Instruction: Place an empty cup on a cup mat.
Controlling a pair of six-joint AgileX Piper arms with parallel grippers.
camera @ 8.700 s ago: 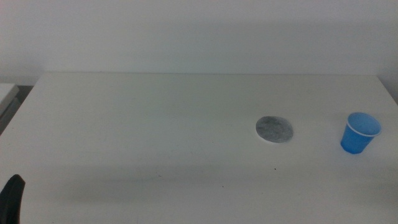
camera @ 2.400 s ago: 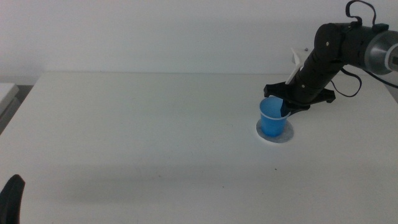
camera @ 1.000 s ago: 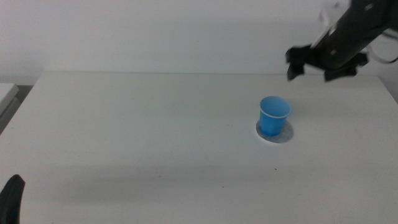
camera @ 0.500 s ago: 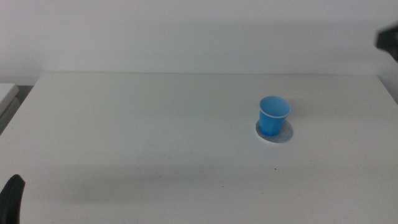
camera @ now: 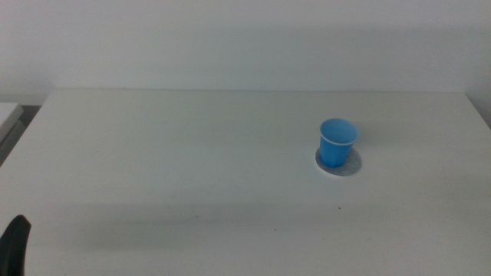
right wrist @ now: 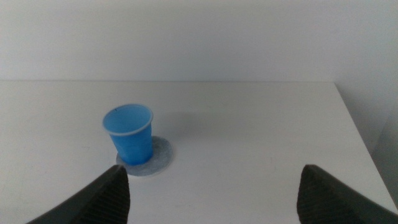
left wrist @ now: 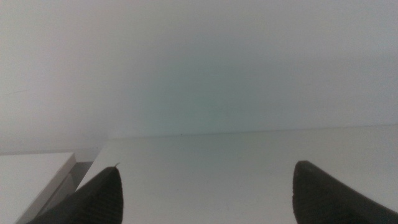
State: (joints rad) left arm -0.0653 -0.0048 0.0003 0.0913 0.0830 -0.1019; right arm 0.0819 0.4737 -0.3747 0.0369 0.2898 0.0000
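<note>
The white table point(camera: 192, 153) carries only two items on its right half: the blue cup point(camera: 337, 143) and the grey cup mat point(camera: 351, 164). The cup stands upright on the mat, mouth up, interior empty as far as the right wrist view shows. The mat's pale edge shows around the base, wider on the side toward the right table edge. A small dark speck point(camera: 340, 207) lies on the table nearer the camera than the mat. A pale wall point(camera: 245, 38) runs behind the table. Nothing stands between either camera and the cup.

Right gripper point(right wrist: 211, 193): jaws spread wide, holding nothing, set back from the cup and well apart from it; it is outside the middle view. Left gripper point(left wrist: 205, 196): jaws likewise spread wide and empty, waiting at the near left corner, facing bare table and wall.

Against the earlier frames: the cup, formerly near the right table edge beside the bare mat, now sits on it. The right arm, at the upper right edge of the view a moment ago, has left the middle view.
</note>
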